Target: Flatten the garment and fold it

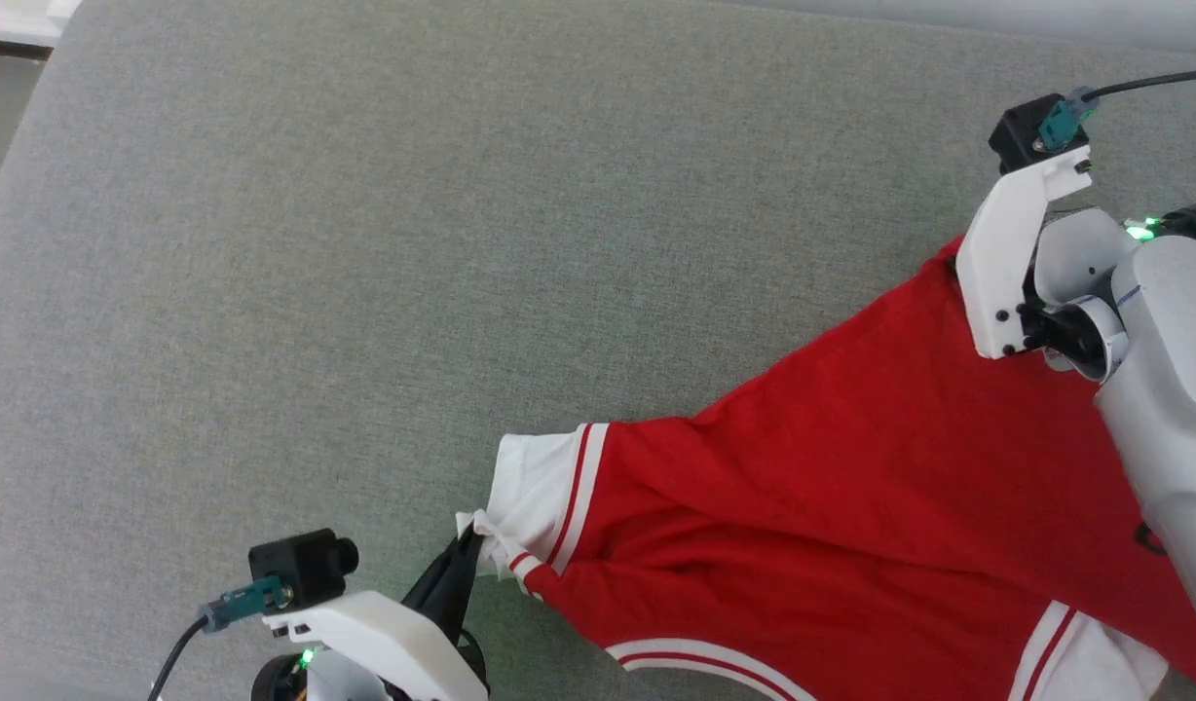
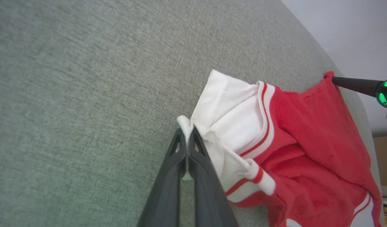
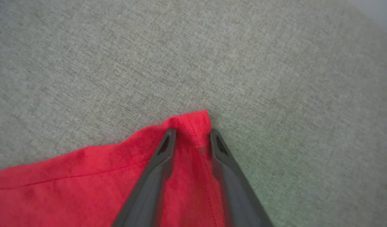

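The garment (image 1: 851, 487) is a red jersey with white, red-striped sleeves, lying crumpled on the grey surface at the lower right of the head view. My left gripper (image 1: 469, 535) is shut on the edge of a white sleeve (image 2: 225, 104); in the left wrist view its tips (image 2: 187, 131) pinch that white cloth. My right gripper (image 3: 192, 134) stands over the garment's far red corner (image 3: 193, 119), jaws apart with the hem between them, one finger on each side. That corner (image 2: 328, 75) and one dark right finger (image 2: 354, 84) also show in the left wrist view.
A grey woven surface (image 1: 462, 243) spreads wide to the left and behind the garment. Its back edge curves against a pale wall (image 2: 344, 28). My right forearm (image 1: 1163, 389) lies over the garment's right side.
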Tool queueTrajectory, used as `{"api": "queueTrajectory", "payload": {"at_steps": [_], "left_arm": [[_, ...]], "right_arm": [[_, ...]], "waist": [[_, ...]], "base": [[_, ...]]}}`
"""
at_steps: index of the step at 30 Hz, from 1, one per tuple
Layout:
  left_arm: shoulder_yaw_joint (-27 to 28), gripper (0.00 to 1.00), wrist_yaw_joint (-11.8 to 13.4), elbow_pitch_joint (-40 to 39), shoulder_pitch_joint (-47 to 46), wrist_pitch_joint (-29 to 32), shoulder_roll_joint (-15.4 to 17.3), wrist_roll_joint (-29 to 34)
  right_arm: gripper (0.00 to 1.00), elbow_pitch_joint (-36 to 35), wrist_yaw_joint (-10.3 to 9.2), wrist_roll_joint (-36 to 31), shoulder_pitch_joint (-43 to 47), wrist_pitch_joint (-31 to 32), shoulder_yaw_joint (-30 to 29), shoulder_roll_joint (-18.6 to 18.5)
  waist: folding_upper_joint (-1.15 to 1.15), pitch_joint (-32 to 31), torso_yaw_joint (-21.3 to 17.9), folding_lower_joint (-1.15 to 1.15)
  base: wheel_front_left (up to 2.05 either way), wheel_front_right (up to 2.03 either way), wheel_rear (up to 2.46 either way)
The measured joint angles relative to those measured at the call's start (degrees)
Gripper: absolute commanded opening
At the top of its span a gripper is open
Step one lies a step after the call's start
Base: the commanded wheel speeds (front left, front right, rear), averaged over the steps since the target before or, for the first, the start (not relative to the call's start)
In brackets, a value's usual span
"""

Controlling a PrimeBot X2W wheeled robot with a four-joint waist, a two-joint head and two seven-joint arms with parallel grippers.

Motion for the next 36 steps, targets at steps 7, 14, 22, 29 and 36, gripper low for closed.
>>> {"api": "queueTrajectory", "payload": {"at_steps": [7,14,22,29,36], "left_arm": [[0.02,0.0,-0.01,0.45,-0.06,-0.21,-0.01,-0.1],[1.67,0.0,0.11,-0.27,1.25,-1.56,1.3,-0.09],[5.09,0.0,1.14,-2.96,2.61,-6.46,2.41,1.16],[6.89,0.0,-0.01,-5.35,-0.48,-8.46,4.01,1.99],[7.26,0.0,-2.57,-7.7,-10.27,-3.74,7.44,0.71]], "right_arm": [[0.0,-2.12,0.0,1.56,4.37,-10.02,-4.77,1.41],[0.0,-13.48,0.01,1.54,16.63,-28.2,-8.77,3.16],[0.0,-27.17,0.0,0.1,33.67,-37.67,-14.61,5.39],[0.0,-39.24,0.0,-2.26,43.9,-35.32,-21.09,7.75],[0.0,-51.57,0.0,-5.22,43.91,-26.15,-24.6,4.37]], "waist": [[0.0,-1.65,-0.57,0.0],[0.0,-5.17,-2.51,-0.01],[0.0,-9.81,-6.47,-0.02],[0.0,-12.86,-10.29,-0.02],[0.0,-14.22,-12.94,-0.02]], "base": [[0.0,0.0,0.0],[0.0,0.0,0.0],[0.0,0.0,0.0],[0.0,0.0,0.0],[0.0,0.0,0.0]]}}
